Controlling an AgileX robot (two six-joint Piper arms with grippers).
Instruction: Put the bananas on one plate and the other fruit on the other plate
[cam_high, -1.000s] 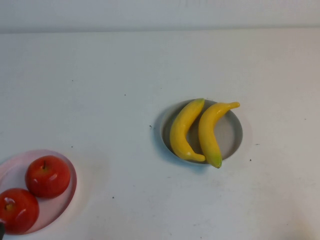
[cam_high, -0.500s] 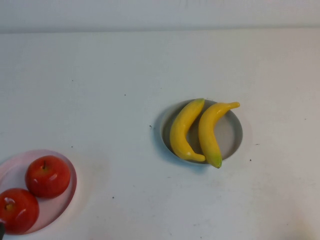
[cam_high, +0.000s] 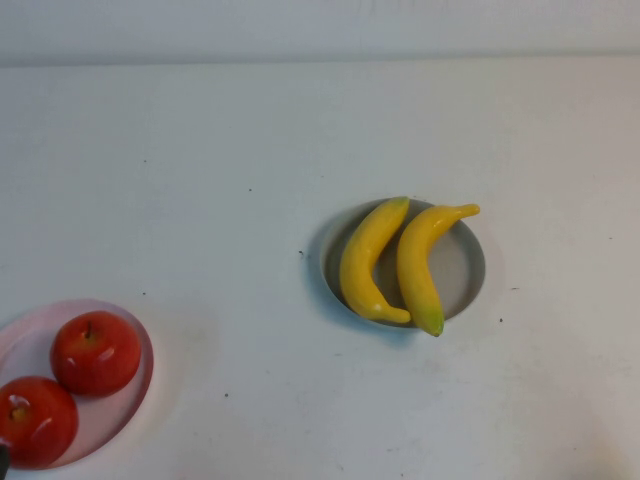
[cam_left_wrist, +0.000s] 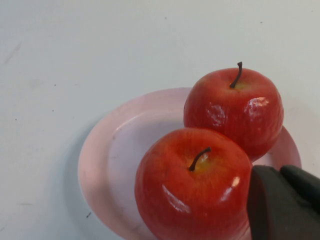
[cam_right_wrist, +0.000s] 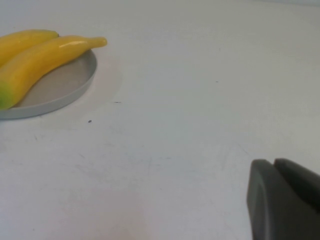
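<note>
Two yellow bananas (cam_high: 395, 265) lie side by side on the grey-blue plate (cam_high: 463, 270) right of the table's middle; they also show in the right wrist view (cam_right_wrist: 40, 57) on that plate (cam_right_wrist: 60, 92). Two red apples (cam_high: 95, 352) (cam_high: 35, 420) sit on the pale pink plate (cam_high: 125, 405) at the front left. In the left wrist view the apples (cam_left_wrist: 192, 185) (cam_left_wrist: 235, 112) rest on the pink plate (cam_left_wrist: 112, 155). My left gripper (cam_left_wrist: 280, 172) is shut and empty, right beside the nearer apple. My right gripper (cam_right_wrist: 274, 162) is shut and empty above bare table, away from the grey plate.
The white table (cam_high: 200, 180) stretches to a back edge along the top of the high view. A sliver of the left arm (cam_high: 3, 462) shows at the front left corner. The right arm is out of the high view.
</note>
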